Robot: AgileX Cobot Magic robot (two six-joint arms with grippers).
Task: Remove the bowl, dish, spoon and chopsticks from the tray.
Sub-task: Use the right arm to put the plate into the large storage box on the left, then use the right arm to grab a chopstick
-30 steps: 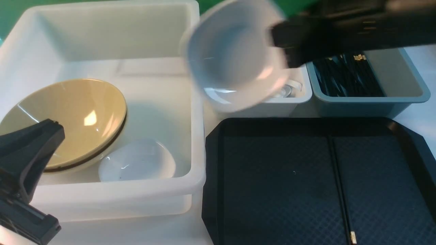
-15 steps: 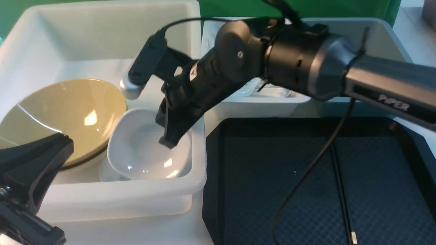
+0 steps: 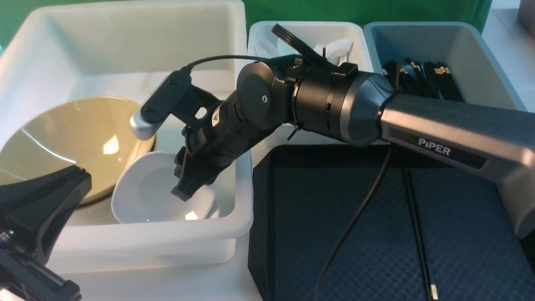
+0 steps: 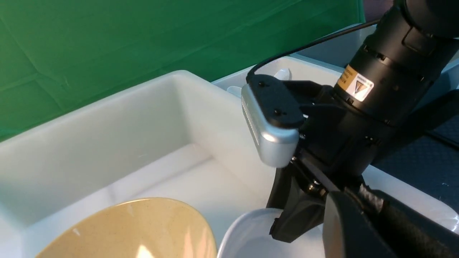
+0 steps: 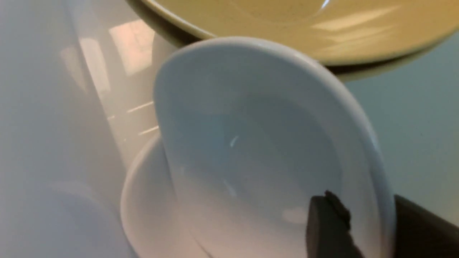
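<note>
A large white plastic bin (image 3: 138, 242) stands on the pale tabletop (image 3: 167, 284). The right arm reaches across into it, and the right pincer (image 3: 190, 190) is at the rim of the small glossy white dish (image 3: 142, 196), in the near right corner of the bin. Its jaws stand apart, one on each side of the rim. In the right wrist view the inner finger (image 5: 328, 222) seems to be clear of the dish wall, but that view is very close. The dish leans tilted on another white dish (image 5: 143, 215) below it. The wide mustard-yellow bowl (image 3: 75, 142) lies in the left part of the bin, just beside the dish. The left pincer (image 3: 71, 177) hangs at the near left corner of the bin, its jaws together and holding nothing. The black textured plastic tray (image 3: 301, 234) lies just right of the bin. The thin black chopsticks (image 3: 416, 221) lie on it.
</note>
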